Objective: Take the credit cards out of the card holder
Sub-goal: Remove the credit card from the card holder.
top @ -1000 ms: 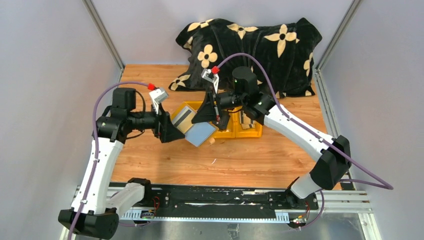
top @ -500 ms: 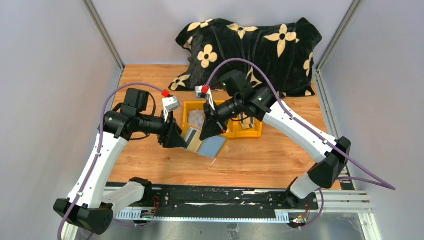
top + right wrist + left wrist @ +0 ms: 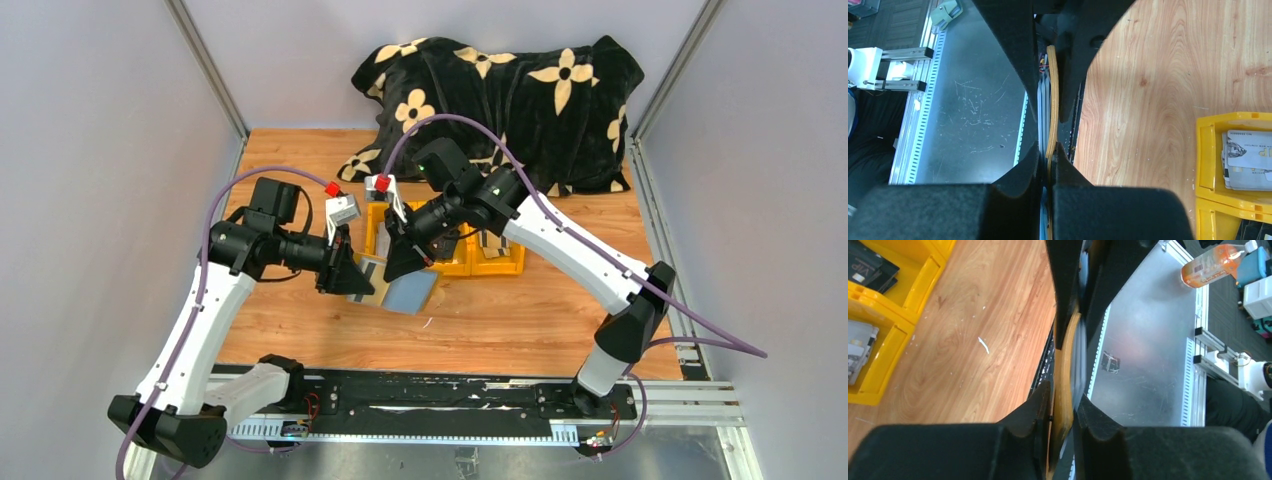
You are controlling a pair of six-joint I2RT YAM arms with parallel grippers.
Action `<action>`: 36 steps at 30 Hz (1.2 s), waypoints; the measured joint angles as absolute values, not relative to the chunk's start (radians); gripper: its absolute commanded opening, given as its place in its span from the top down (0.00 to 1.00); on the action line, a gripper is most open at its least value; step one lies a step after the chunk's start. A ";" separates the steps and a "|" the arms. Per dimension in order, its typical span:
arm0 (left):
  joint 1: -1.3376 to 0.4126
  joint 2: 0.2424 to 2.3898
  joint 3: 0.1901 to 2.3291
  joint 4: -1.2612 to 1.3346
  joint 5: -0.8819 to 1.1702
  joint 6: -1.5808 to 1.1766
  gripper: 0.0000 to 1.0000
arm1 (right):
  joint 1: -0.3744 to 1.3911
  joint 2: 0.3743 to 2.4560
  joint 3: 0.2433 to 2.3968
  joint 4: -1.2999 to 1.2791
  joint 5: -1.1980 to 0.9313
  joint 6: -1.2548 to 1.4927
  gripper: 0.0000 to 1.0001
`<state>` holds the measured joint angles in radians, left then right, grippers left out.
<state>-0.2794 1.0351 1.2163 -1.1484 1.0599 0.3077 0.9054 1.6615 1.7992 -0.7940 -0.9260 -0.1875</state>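
Note:
The card holder (image 3: pixel 412 292) hangs open above the table between my two grippers, its grey-blue sleeve facing up. A pale credit card (image 3: pixel 368 270) with a dark stripe sticks out on its left side. My right gripper (image 3: pixel 400 262) is shut on the holder's far edge. In the right wrist view the thin yellow leaf (image 3: pixel 1052 100) is pinched at the right gripper (image 3: pixel 1047 146). My left gripper (image 3: pixel 350 275) is closed on the near-left edge. In the left wrist view the yellow leaf (image 3: pixel 1068 355) and a grey layer sit between the left gripper (image 3: pixel 1063 392) fingers. Card or sleeve, I cannot tell.
A yellow three-compartment bin (image 3: pixel 480 262) stands just behind the holder, with loose cards (image 3: pixel 1248 160) in one compartment and dark ones (image 3: pixel 868 265) in another. A black flowered blanket (image 3: pixel 500 90) is heaped at the back. The metal rail (image 3: pixel 400 400) runs along the near edge.
Both grippers and the holder have shifted toward the near edge. The left gripper, open a second ago, has closed onto the holder's edge. The right grip is unchanged.

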 measured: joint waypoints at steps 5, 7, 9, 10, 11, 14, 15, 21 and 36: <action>-0.279 1.019 1.211 -1.154 1.077 0.325 1.00 | 0.909 1.679 1.822 -0.804 -0.916 -0.187 0.65; -0.279 1.014 1.211 -1.153 1.075 0.326 1.00 | 0.909 1.670 1.813 -0.762 -0.913 -0.160 0.57; -0.279 1.009 1.211 -1.151 1.068 0.324 1.00 | 0.900 1.636 1.764 -0.677 -0.911 -0.096 0.50; -0.279 1.007 1.211 -1.151 1.065 0.321 1.00 | 0.892 1.605 1.719 -0.616 -0.905 -0.051 0.47; -0.279 1.004 1.211 -1.151 1.058 0.317 1.00 | 0.878 1.566 1.665 -0.549 -0.896 -0.001 0.44; -0.279 0.997 1.218 -1.148 1.037 0.292 1.00 | 0.823 1.431 1.518 -0.364 -0.836 0.142 0.39; -0.279 0.995 1.220 -1.141 1.031 0.277 1.00 | 0.808 1.393 1.488 -0.325 -0.816 0.180 0.39; -0.279 0.932 1.221 -1.006 0.953 0.103 1.00 | 0.793 1.203 1.330 -0.023 -0.764 0.407 0.39; -0.277 0.749 1.072 -0.668 0.869 -0.271 1.00 | 0.899 1.296 1.174 0.159 -0.790 0.617 0.44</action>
